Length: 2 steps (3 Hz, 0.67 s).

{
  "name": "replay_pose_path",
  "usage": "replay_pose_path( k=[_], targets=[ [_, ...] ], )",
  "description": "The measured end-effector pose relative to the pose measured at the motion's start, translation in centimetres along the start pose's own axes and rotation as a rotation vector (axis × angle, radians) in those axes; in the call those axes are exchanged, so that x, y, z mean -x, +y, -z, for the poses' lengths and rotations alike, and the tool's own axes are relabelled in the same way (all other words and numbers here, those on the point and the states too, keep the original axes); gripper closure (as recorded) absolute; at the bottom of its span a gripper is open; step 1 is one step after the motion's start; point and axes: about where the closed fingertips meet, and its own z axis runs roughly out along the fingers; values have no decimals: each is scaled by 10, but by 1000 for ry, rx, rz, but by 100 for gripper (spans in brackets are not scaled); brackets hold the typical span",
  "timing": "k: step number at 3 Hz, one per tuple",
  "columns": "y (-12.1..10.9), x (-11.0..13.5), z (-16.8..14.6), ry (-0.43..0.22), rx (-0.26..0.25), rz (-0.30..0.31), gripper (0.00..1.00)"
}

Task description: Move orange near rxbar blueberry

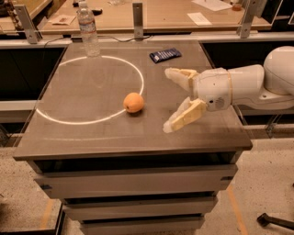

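Observation:
The orange (133,102) sits near the middle of the grey table top (92,133), on the edge of a bright ring of light. The rxbar blueberry (165,55), a dark navy bar, lies flat near the table's far edge, right of centre. My gripper (167,99) is at the right, above the table, its two cream fingers (181,117) spread wide and pointing left. It is open and empty, a short way right of the orange and nearer the front than the bar.
A clear plastic water bottle (89,31) stands at the far left of the table. Behind it runs a wooden bench (161,13) with metal posts and papers. Drawers (133,183) are below the table top.

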Motion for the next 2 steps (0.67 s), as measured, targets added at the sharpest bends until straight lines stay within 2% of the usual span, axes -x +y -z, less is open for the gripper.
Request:
replay_pose_path(
  k=[1, 2],
  targets=[
    [-6, -9, -18, 18, -65, -28, 0],
    [-11, -15, -33, 64, -105, -12, 0]
  ],
)
